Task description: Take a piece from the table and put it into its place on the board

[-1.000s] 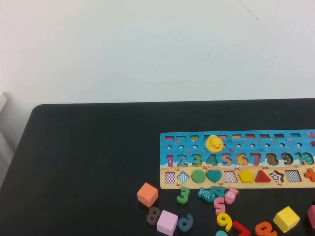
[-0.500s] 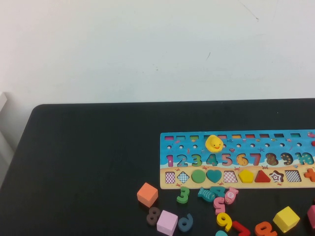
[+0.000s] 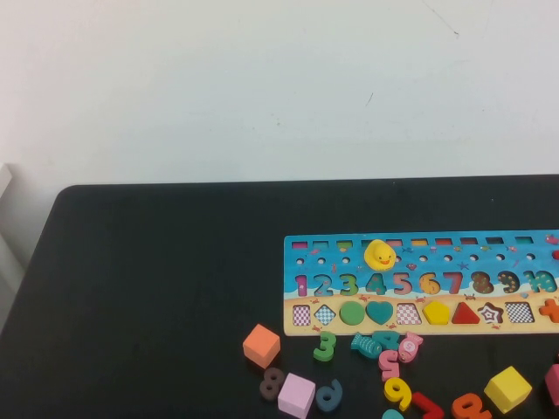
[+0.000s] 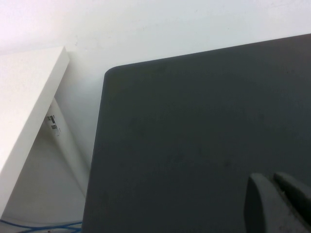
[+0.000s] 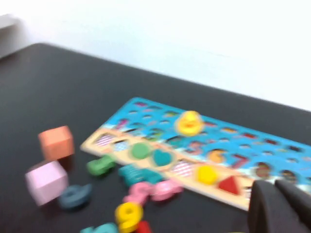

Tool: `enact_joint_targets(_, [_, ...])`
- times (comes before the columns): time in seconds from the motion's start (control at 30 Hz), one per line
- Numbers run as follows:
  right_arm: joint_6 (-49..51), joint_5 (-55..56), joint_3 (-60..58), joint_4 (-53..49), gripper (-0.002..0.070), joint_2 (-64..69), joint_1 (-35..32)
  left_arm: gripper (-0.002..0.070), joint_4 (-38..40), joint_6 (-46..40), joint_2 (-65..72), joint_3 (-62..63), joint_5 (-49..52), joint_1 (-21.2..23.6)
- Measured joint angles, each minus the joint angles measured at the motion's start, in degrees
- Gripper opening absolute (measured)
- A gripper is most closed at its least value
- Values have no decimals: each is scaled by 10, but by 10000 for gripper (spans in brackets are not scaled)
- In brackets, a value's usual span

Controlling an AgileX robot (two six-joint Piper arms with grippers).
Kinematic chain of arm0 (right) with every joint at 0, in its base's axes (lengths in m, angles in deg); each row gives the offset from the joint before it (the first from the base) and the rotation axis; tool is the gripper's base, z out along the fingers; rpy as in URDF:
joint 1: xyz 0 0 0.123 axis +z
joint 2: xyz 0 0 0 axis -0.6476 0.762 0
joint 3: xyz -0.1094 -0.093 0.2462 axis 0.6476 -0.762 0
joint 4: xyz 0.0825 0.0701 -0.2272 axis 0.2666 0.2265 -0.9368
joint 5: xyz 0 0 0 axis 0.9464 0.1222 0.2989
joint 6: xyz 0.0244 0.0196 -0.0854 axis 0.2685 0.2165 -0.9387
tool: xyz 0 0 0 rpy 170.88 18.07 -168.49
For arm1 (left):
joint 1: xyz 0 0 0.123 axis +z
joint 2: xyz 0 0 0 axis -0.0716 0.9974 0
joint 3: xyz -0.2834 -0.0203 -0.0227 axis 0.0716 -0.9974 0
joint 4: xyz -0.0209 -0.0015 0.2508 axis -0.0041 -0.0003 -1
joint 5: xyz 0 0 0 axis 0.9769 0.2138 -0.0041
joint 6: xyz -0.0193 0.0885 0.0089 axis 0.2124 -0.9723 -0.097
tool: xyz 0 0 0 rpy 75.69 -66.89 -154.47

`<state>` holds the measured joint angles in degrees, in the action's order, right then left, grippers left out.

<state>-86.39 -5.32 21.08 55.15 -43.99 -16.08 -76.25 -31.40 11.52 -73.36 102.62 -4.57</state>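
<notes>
The small yellow pentagon piece [image 3: 436, 312] lies flat in its slot in the tan lower strip of the board [image 3: 454, 257], between a checked square slot and a red triangle. It also shows in the right wrist view [image 5: 207, 174]. The board lies on the black table [image 3: 157, 262] at the right. Neither gripper shows in the high view. My right gripper [image 5: 274, 183] is shut and empty, hovering near the board's front edge [image 5: 146, 104]. My left gripper [image 4: 270, 177] is shut and empty over bare table near its left corner.
A yellow rubber duck [image 3: 379, 254] sits on the board's blue top. In front of the board lie an orange cube [image 3: 261, 345], a pink cube [image 3: 297, 394], a yellow cube [image 3: 507, 388] and several loose number pieces [image 3: 398, 392]. The table's left edge [image 4: 97, 160] drops off beside a white shelf.
</notes>
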Motion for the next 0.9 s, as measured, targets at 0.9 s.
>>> enact_joint_targets(0.9, [0, -134, -1, 71, 19, -86, -247, -1, 0, 0, 0, 0, 0, 0])
